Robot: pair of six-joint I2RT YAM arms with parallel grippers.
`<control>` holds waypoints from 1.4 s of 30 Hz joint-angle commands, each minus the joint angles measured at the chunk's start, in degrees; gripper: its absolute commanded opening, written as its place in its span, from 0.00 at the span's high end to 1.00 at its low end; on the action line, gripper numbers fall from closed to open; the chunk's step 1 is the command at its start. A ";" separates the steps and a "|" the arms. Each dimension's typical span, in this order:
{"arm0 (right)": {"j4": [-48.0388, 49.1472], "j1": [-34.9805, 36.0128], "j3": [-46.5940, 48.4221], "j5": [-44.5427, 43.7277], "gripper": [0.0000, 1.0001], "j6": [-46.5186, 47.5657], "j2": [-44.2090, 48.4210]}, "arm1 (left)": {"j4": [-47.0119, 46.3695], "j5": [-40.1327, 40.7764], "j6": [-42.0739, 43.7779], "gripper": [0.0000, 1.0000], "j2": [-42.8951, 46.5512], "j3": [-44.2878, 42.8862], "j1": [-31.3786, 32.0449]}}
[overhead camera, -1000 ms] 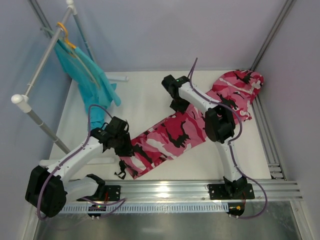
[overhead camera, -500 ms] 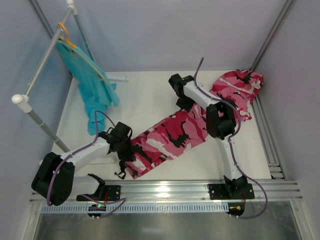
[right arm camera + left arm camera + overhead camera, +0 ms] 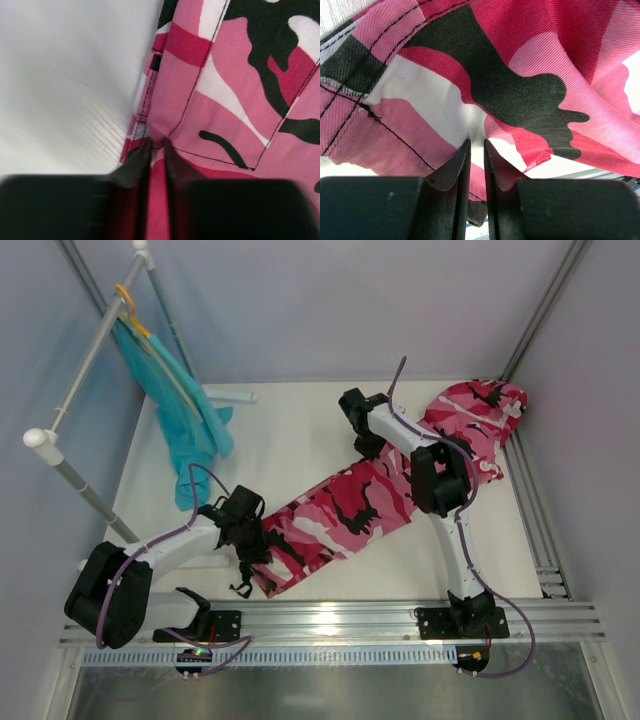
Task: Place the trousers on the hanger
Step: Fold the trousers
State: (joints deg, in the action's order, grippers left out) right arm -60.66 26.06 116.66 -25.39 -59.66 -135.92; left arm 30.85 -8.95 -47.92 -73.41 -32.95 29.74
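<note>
Trousers (image 3: 345, 505) lie flat on the table (image 3: 290, 430), their long axis running diagonally from the near left toward the far right corner. Left hand (image 3: 476, 144) is clamped on a fold at the near-left end. Right hand (image 3: 157, 142) is clamped on the far long edge, about midway along. Well apart from the cloth, at the far left, stands the rack (image 3: 100, 338). A faint pale rod there, against the teal garment (image 3: 195, 435), looks like the hanger (image 3: 178, 388). Left arm is nearer to it, so the lift probably has to swing leftward and away.
</note>
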 commanded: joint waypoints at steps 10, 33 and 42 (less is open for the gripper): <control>2.30 -1.63 -0.47 -8.88 0.96 3.84 3.64 | -0.97 5.35 -1.30 0.84 -2.88 2.63 1.46; 25.66 -5.15 -6.89 -5.37 0.96 23.87 8.65 | 1.40 8.16 -1.56 0.86 -6.22 1.40 4.36; 33.67 -5.23 -9.08 -7.14 0.96 38.02 9.53 | 2.98 8.42 -1.74 0.86 -6.93 0.17 5.24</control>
State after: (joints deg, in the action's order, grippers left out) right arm -35.90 21.34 108.44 -30.50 -29.50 -131.46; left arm 29.47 -6.92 -50.63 -77.17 -35.44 34.17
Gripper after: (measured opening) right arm 0.039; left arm 0.137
